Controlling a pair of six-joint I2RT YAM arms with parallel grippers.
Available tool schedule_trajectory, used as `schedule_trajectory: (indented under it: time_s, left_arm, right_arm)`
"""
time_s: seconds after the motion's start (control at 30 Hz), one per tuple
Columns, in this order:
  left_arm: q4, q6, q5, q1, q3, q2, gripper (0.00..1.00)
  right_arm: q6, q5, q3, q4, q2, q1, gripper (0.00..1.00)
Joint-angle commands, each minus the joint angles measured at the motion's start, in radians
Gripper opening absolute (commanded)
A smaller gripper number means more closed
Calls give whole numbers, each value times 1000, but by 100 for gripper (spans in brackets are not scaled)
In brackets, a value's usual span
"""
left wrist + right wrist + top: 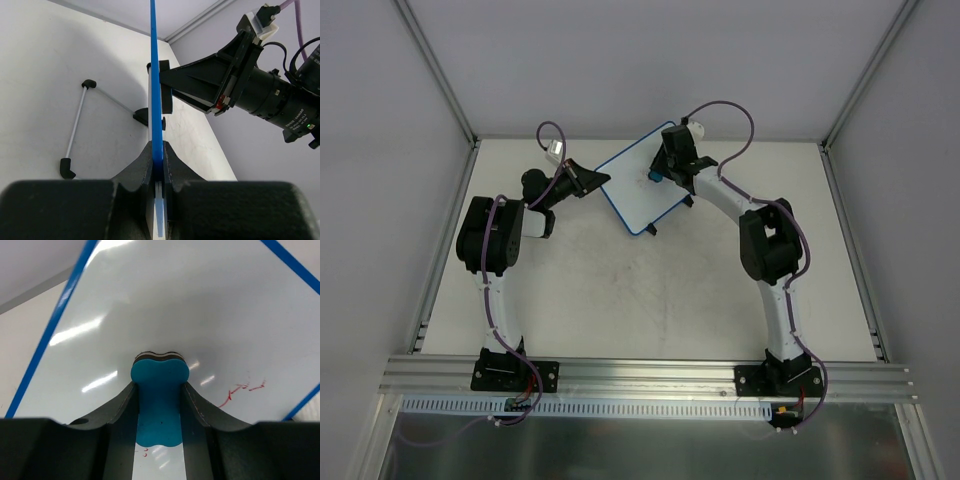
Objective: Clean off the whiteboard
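Blue-framed, the whiteboard is sitting tilted at the far middle of the table, the left gripper is clamping its edge, and the right gripper is pinching a blue eraser against it beside faint red marks, so the erasing is looking nearly done.

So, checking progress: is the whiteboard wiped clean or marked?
Marked: faint red scribbles show on the whiteboard, beside the blue eraser gripped in the right fingers.

We see the whiteboard toward the back of the worktop, the left gripper on its left edge, the right gripper pressing the eraser against its face.
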Motion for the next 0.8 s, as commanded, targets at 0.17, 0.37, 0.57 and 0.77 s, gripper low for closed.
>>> schedule_trajectory:
  time_s: [0.17,0.37,0.57,0.77]
  left_arm:
    - [394,-9,98,-20,21,3,0]
    - [394,-7,98,-20,19,0,0]
    - [394,-6,99,-20,16,-3,0]
    - [394,-4,101,-20,15,-4,0]
  right_arm:
    - [-169,-212,15,112,64,67,0]
    - [-272,-236,12,153,59,96,0]
    - [-362,-272,21,183,67,123,0]
    - [-385,-179,-5,207,61,132,0]
